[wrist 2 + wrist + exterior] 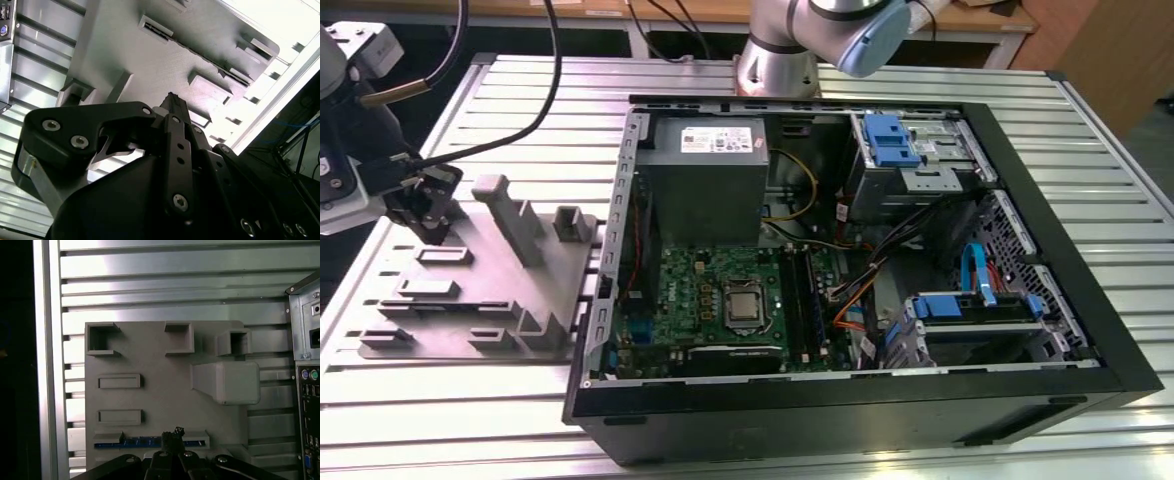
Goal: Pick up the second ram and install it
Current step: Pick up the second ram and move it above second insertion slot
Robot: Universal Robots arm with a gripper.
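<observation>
Gripper (430, 228) sits at the exterior view's left, over the far corner of the grey holder plate (467, 290) on the slatted table (454, 420), well apart from the open computer case (854, 400). In the first wrist view its tips (173, 432) look pressed together, right at the middle of the ram (135, 442). They don't touch it. The stick lies flat on edge in the long slot of the plate (160, 380), with a blue strip showing on either side of the tips. In the second wrist view the closed tips (172, 97) point at the plate.
</observation>
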